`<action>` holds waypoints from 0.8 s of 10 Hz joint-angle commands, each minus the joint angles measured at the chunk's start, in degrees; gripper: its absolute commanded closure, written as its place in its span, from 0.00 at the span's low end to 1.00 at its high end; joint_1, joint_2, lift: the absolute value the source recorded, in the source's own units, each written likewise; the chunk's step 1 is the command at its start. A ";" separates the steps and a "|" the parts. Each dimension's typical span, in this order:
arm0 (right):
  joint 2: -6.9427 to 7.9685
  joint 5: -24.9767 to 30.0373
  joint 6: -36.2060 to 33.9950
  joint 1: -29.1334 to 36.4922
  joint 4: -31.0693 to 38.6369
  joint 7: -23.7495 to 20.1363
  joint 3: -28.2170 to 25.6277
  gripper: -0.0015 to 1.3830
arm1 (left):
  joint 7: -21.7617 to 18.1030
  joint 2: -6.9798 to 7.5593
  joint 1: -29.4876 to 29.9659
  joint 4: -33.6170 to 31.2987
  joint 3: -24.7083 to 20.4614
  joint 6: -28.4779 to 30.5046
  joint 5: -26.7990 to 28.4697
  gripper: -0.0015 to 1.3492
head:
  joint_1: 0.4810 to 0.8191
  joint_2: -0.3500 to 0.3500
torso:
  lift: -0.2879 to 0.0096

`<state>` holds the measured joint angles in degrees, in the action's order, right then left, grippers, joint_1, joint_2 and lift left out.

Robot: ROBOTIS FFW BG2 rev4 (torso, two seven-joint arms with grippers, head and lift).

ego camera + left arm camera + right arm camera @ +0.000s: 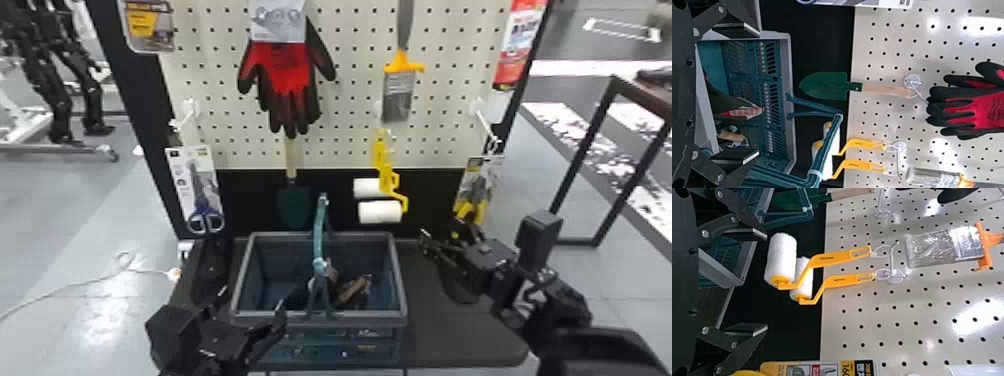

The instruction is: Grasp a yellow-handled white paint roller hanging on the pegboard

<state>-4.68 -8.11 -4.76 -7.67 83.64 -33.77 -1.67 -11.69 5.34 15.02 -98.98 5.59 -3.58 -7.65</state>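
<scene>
Head view: pegboard (350,125) upright behind the table's (450,320) back edge. Blue basket (395,270) at the table's middle, handle raised. Left end effector (252,312) at the front left corner, fingers spread wide, just beside the basket's near rim. Right end effector (432,247) over the back right part, only part open, nothing between the fingers, pointed at the pegboard. Red-and-black glove (285,75) hung high. Two white rollers (379,211) with yellow handles hung from hooks near the pegboard's lower edge, above the table's back edge; brush (397,90) just above them.
</scene>
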 commanded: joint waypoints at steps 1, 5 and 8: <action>0.02 0.02 -2.53 -3.93 -3.31 -1.74 0.00 0.33 | 0.00 -0.15 -0.17 0.28 0.21 -0.11 -0.17 0.17 | 0.20 0.50 | 0.63; -1.30 0.37 -5.26 -14.39 -11.22 -8.07 1.41 0.33 | 0.00 0.11 -1.75 1.68 1.44 -0.55 -0.70 0.17 | 0.20 0.50 | 0.63; -4.55 -4.38 -5.87 -18.78 -14.65 -7.98 6.94 0.33 | 0.00 0.47 -3.24 3.53 2.85 -1.43 -1.58 0.17 | 0.20 0.50 | 0.63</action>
<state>-8.60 -11.35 -10.53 -25.63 69.58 -41.76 3.98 -11.69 5.71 12.16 -95.95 8.13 -4.78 -9.01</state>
